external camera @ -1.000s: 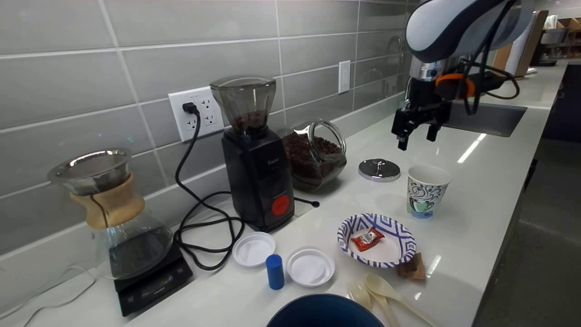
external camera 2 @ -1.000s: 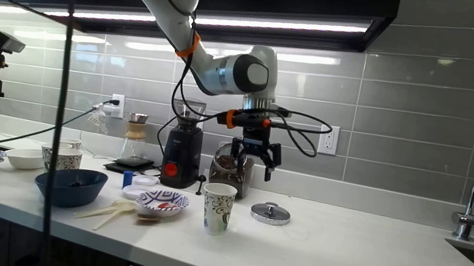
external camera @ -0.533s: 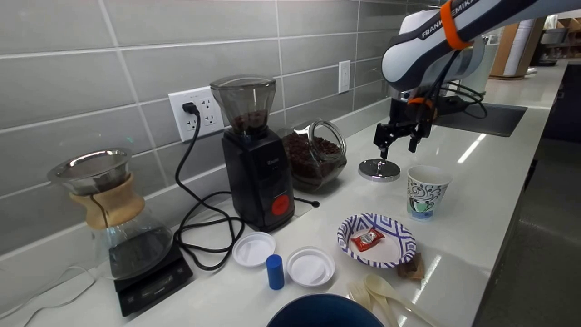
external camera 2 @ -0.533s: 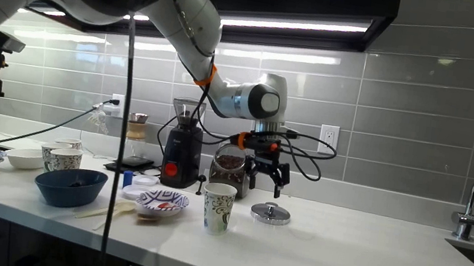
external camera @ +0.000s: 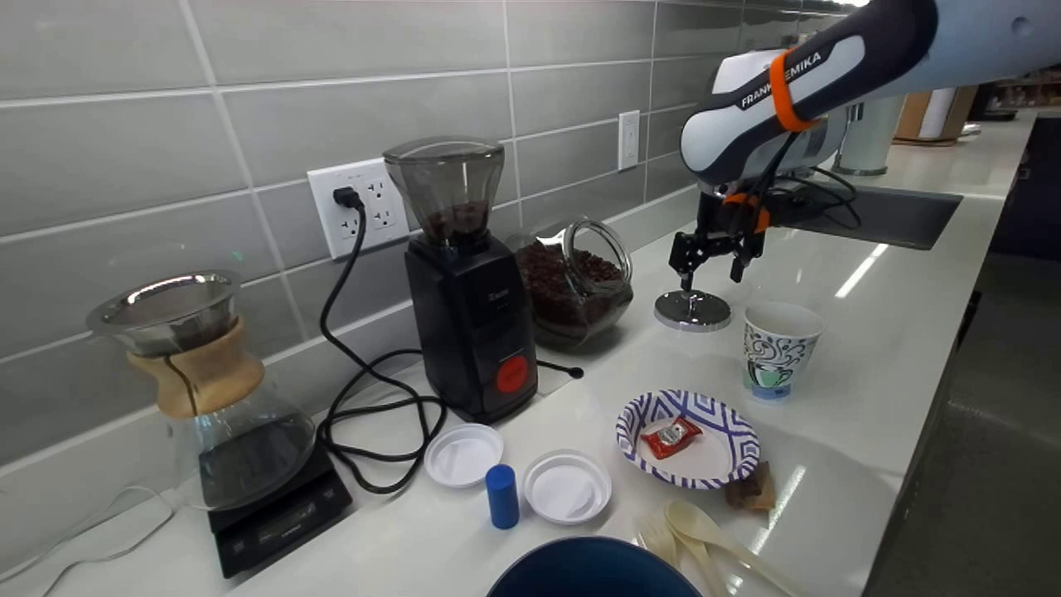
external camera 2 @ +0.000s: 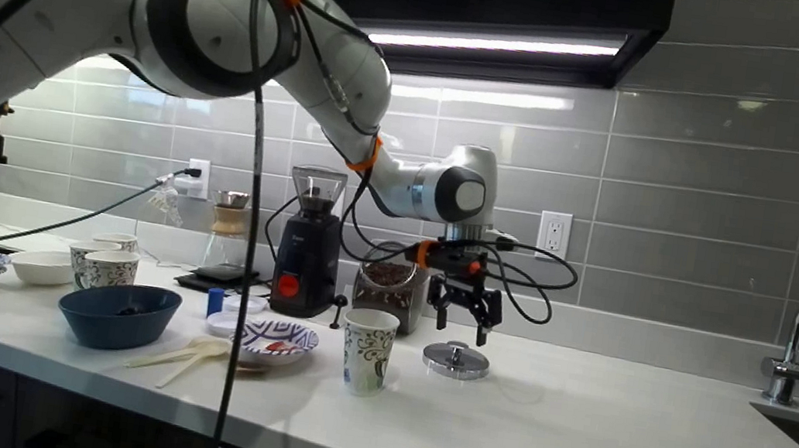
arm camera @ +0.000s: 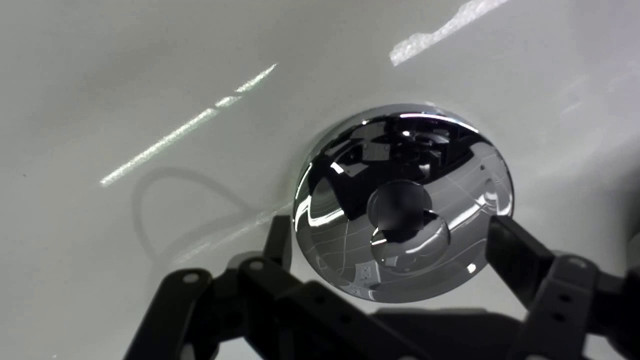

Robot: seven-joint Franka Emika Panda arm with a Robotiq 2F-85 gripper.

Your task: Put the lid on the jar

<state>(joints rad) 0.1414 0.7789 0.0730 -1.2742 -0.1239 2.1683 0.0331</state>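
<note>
Below the wide-set claw [external camera 2: 461, 331] lay the ungripped lid [arm camera: 404, 205]; the claw had just descended, probably readying pickup for the uncovered jar [external camera: 572, 290] nearby.

1. You have one shiny dark-grey round metallic lid [external camera: 693, 313].
2. You have one squat rounded clear glass jar [external camera: 572, 298].
3. You can count two shallow round white discs [external camera: 464, 455].
4. You have four patterned white paper cups [external camera 2: 367, 352] in an exterior view.
5. You have one upright blue cylinder [external camera: 502, 497] and one dark-blue round bowl [external camera 2: 114, 326].
6. You have one boxy black coffee grinder [external camera: 474, 332].
</note>
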